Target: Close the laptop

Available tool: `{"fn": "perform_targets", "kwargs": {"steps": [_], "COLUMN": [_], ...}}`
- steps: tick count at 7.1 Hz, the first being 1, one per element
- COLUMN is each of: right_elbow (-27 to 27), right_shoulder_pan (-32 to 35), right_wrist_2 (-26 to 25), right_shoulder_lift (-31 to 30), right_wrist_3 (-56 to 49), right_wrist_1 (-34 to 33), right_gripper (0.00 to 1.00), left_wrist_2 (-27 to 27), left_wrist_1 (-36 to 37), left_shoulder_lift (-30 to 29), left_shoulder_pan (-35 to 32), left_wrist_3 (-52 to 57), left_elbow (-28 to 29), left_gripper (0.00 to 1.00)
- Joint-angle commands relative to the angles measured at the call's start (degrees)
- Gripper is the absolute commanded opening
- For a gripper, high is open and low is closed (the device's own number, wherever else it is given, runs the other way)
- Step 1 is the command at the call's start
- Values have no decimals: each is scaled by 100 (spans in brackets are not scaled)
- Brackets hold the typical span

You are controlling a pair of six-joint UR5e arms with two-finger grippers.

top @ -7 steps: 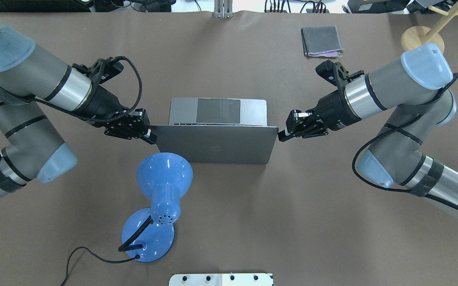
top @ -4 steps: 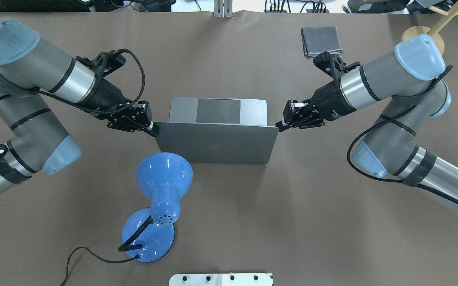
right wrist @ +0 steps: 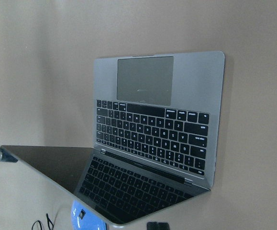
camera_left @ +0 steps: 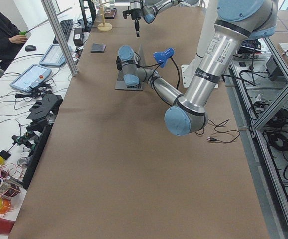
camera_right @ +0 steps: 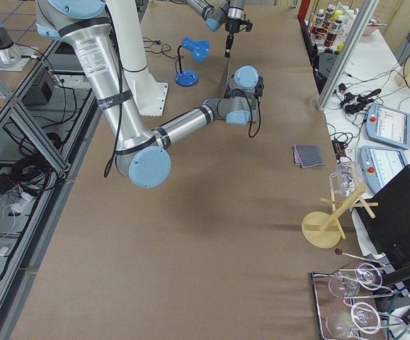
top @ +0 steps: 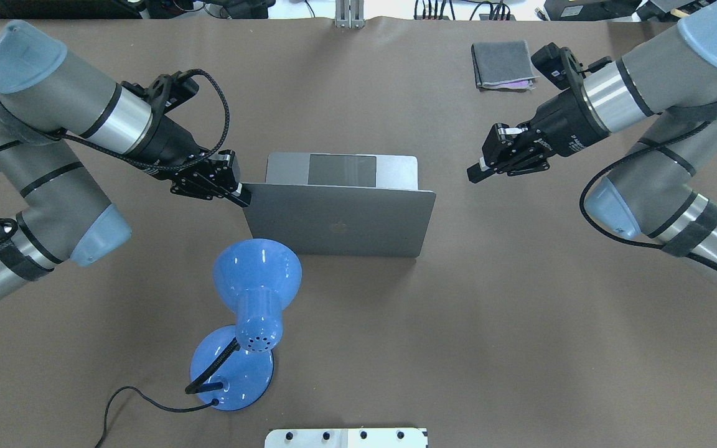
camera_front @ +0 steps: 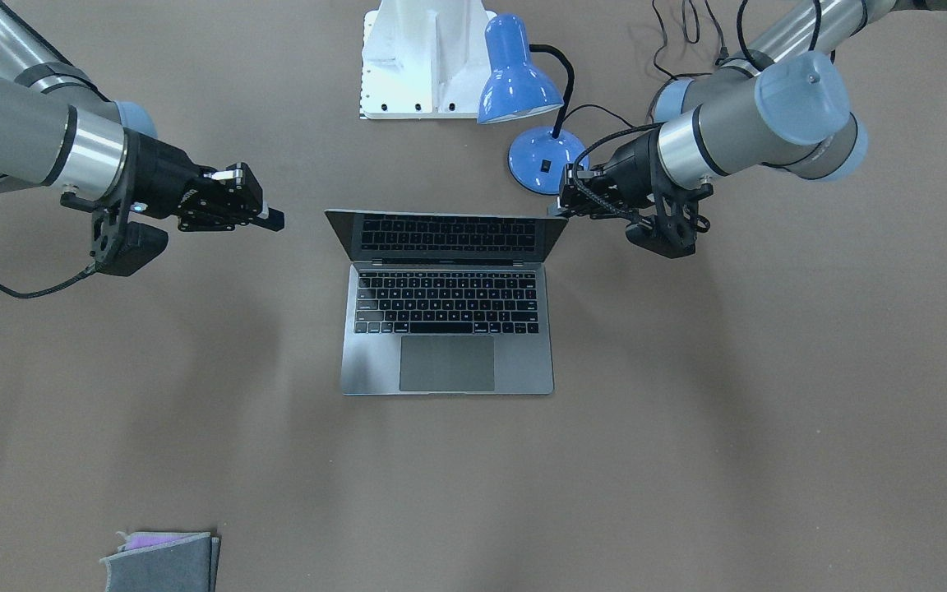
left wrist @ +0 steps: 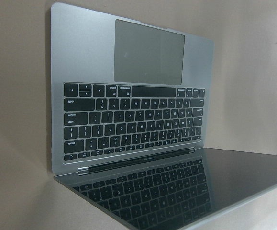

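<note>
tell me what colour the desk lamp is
Glossy blue desk lamp; overhead exterior view shows it best.

Half-open grey laptop (top: 337,219) mid-table

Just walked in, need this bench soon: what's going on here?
The robot is closing the laptop. The left gripper, jaws shut, sits against the lid's top corner, and the lid stands partway open. The right gripper, jaws also shut, hangs clear on the other side, touching nothing. The lid is not yet down.
</note>
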Motion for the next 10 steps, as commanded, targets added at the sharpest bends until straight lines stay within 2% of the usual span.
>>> {"fn": "perform_targets", "kwargs": {"steps": [1, 3, 5, 6, 7, 10], "right_elbow": [369, 590, 583, 539, 538, 425], "right_shoulder_pan": [-155, -752, -1490, -1537, -1537, -1388], "right_wrist_2": [250, -117, -1134, -1496, -1577, -1815], "right_shoulder_lift": [-80, -2, 60, 243, 445, 464], "right_wrist_3": [46, 475, 583, 487, 478, 294], "right_wrist_1": [-12, -21, -38, -456, -851, -1083], "right_gripper": [0, 0, 0, 0, 0, 0], "left_wrist_2": [0, 0, 0, 0, 0, 0], "left_wrist_1": [0, 0, 0, 0, 0, 0], "left_shoulder_lift": [-42, -95, -86, -95, -95, -112], "left_shoulder_pan": [-42, -43, -51, -60, -60, -78], "left_wrist_3": [18, 0, 9, 9, 9, 9], "left_elbow": [132, 195, 221, 230, 230, 282], "left_gripper": [0, 0, 0, 0, 0, 0]}}
